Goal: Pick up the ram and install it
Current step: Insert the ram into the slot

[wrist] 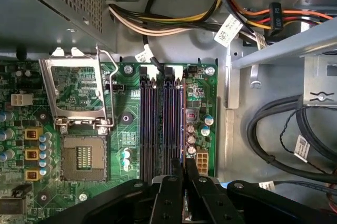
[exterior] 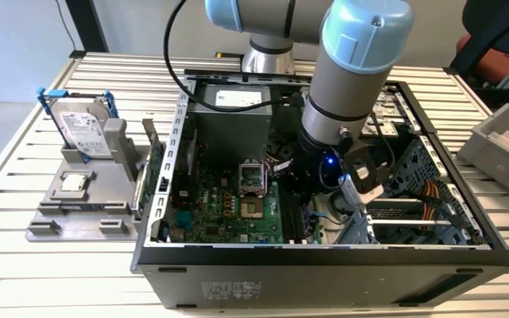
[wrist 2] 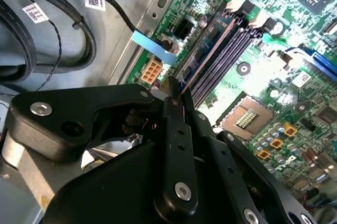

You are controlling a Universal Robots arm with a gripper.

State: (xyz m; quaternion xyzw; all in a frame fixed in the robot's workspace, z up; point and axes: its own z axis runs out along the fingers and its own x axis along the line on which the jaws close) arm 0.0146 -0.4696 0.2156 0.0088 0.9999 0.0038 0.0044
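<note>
The ram (wrist: 182, 124) is a thin dark stick seen edge-on, standing in the memory slot nearest the motherboard's (wrist: 126, 77) edge. In the second wrist view the ram (wrist 2: 208, 45) runs along that outer slot, next to the empty black slots (wrist 2: 226, 50). My gripper (wrist: 184, 174) is shut on the ram near its middle, its black fingers (wrist 2: 174, 108) pressed together over the stick's top edge. In the exterior view the arm's wrist (exterior: 312, 172) reaches down into the open computer case (exterior: 325, 255), above the slots (exterior: 294, 218).
An open processor socket (wrist: 81, 155) with its raised metal frame (wrist: 76, 84) lies beside the slots. Cable bundles (wrist: 284, 124) and the drive cage (exterior: 413, 218) crowd the other side. A hard drive (exterior: 87, 132) and a chip (exterior: 76, 183) sit on a grey holder outside the case.
</note>
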